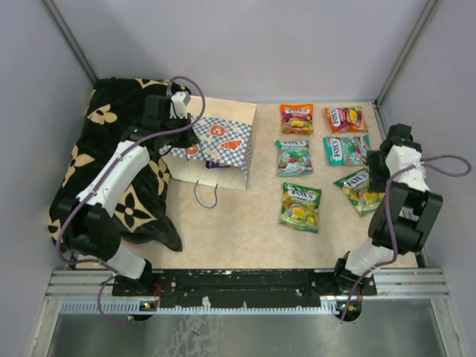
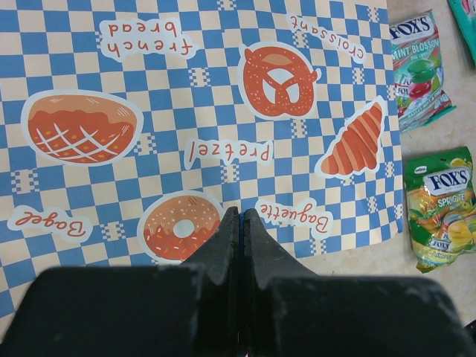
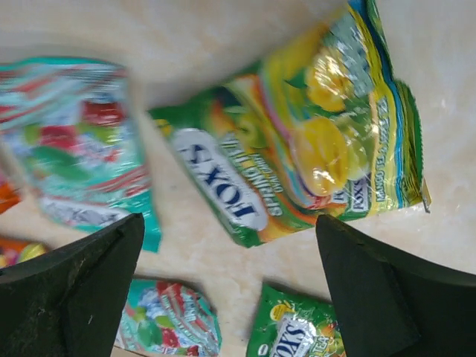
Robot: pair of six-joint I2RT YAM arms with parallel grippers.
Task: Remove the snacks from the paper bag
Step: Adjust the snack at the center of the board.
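Observation:
The paper bag (image 1: 223, 141) lies at the back left, its checkered band (image 2: 223, 97) up and a blue cord handle (image 1: 206, 195) trailing toward me. My left gripper (image 1: 190, 123) (image 2: 239, 212) is shut at the bag's edge, with a thin blue sliver between the fingers. Several snacks lie on the table to the right: orange (image 1: 296, 117), red (image 1: 344, 119), two teal (image 1: 294, 158) (image 1: 343, 149) and two green (image 1: 301, 207) (image 1: 355, 186). My right gripper (image 1: 376, 168) (image 3: 229, 223) is open and empty, hovering over a green packet (image 3: 297, 149).
A black flower-patterned cloth (image 1: 111, 163) is heaped at the left, partly under the bag and the left arm. Grey walls close in the back and sides. A metal rail (image 1: 245, 286) runs along the near edge.

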